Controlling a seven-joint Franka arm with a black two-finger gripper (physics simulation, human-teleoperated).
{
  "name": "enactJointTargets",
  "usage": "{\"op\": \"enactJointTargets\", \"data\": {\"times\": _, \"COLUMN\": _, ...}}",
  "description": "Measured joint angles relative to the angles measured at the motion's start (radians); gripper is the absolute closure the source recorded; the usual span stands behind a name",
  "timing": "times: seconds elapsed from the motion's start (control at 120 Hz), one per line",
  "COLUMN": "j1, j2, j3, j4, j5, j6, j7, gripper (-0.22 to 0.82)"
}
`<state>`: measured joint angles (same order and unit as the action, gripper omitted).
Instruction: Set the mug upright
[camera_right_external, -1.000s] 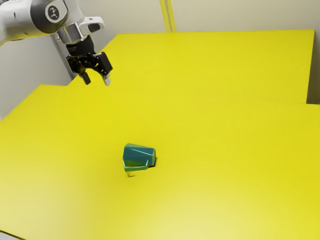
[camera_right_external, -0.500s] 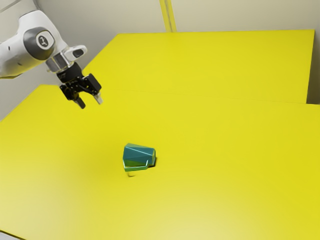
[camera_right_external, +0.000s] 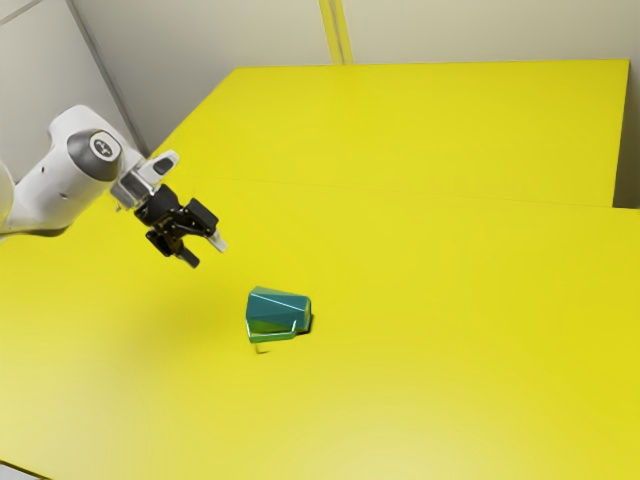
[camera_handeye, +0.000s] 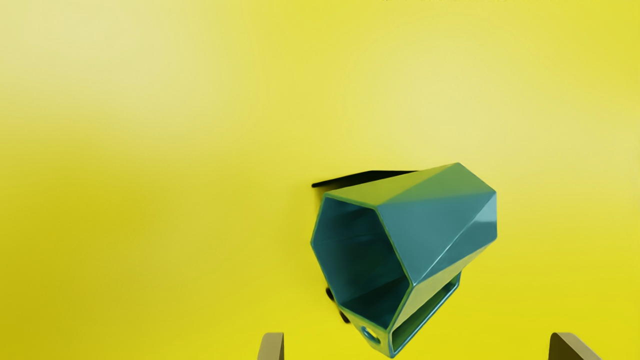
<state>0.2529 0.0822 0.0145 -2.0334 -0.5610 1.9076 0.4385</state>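
Mug (camera_right_external: 279, 312): on its side, likely light, stiff, slick; I'd pinch the faceted body, clear of the handle (camera_handeye: 427, 321) | under it: table (camera_right_external: 430, 280) | claw (camera_right_external: 207, 254): open, empty, above table, near mug's mouth

Open yellow tabletop (camera_right_external: 450, 300) all around the tipped mug (camera_right_external: 277, 311), handle side included.
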Motion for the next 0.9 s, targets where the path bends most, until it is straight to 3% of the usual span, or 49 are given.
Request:
{"op": "enactJointTargets", "data": {"times": 0.442, "j1": 0.017, "j2": 0.018, "j3": 0.022, "j4": -0.200, "j5": -0.344, "j6": 0.110, "j7": 0.223, "gripper": 0.03}}
{"op": "enactJointTargets", "data": {"times": 0.9, "j1": -0.006, "j2": 0.023, "j3": 0.022, "j4": -0.265, "j5": -0.464, "j6": 0.156, "j7": 0.395, "gripper": 0.03}}
